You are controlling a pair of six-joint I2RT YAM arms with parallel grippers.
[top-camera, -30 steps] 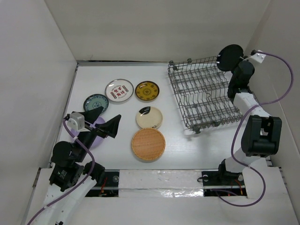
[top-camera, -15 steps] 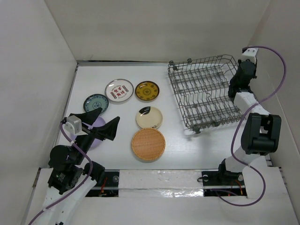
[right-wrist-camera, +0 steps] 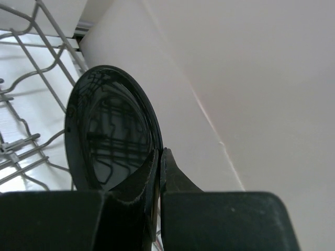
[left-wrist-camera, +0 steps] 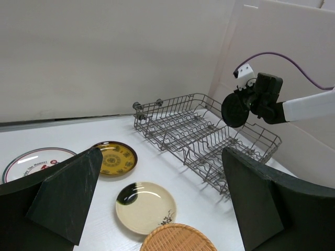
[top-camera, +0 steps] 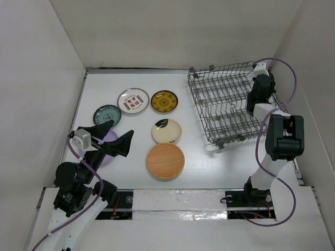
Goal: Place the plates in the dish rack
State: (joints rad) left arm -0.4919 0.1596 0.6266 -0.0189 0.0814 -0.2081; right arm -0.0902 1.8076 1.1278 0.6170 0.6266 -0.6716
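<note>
- The right gripper (right-wrist-camera: 159,154) is pinching the rim of the black plate (right-wrist-camera: 107,141), its 2 fingers pressed on either face of the edge.
- The black plate stands on edge, glossy enough to mirror the rack wires. In the left wrist view it hangs over the far right rim of the dish rack (top-camera: 225,104), with the white wall just behind it.
- The left gripper (top-camera: 116,135) is spread wide and holds nothing, above the near left part of the table (top-camera: 209,162).
- Partly under that gripper lies the lavender plate (top-camera: 106,157); the teal plate (top-camera: 107,114) lies just beyond it.
- Further in, the white plate (top-camera: 133,100) carries red characters, too small to read; the dark yellow plate (top-camera: 164,101) beside it has a dark ring and centre motif.
- The cream plate (top-camera: 166,131), with a black brush mark at its rim, sits near the orange-tan plate (top-camera: 165,161), which has a woven-looking surface.
- All 6 of these lie flat on the table, well apart from the dish rack.
- No plate stands in the tines of the rack.
</note>
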